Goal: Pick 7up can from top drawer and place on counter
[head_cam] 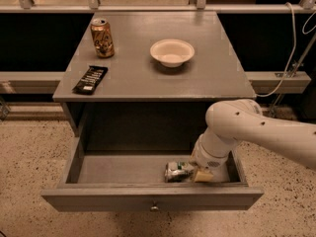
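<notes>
The top drawer (pixel 123 169) is pulled open below the counter (pixel 148 73), its knob at the middle of the front panel. The 7up can (pixel 175 171), small, silvery and dented, lies on its side on the drawer floor near the front right. My gripper (pixel 198 174) reaches down into the drawer's right side from the white arm (pixel 247 127) and sits right against the can's right end. The arm's wrist hides the rest of the gripper.
On the counter stand a gold-orange can (pixel 102 37) at the back left, a dark snack packet (pixel 90 79) at the front left and a white bowl (pixel 172 52) at the middle. A white cable (pixel 291 58) hangs at the right.
</notes>
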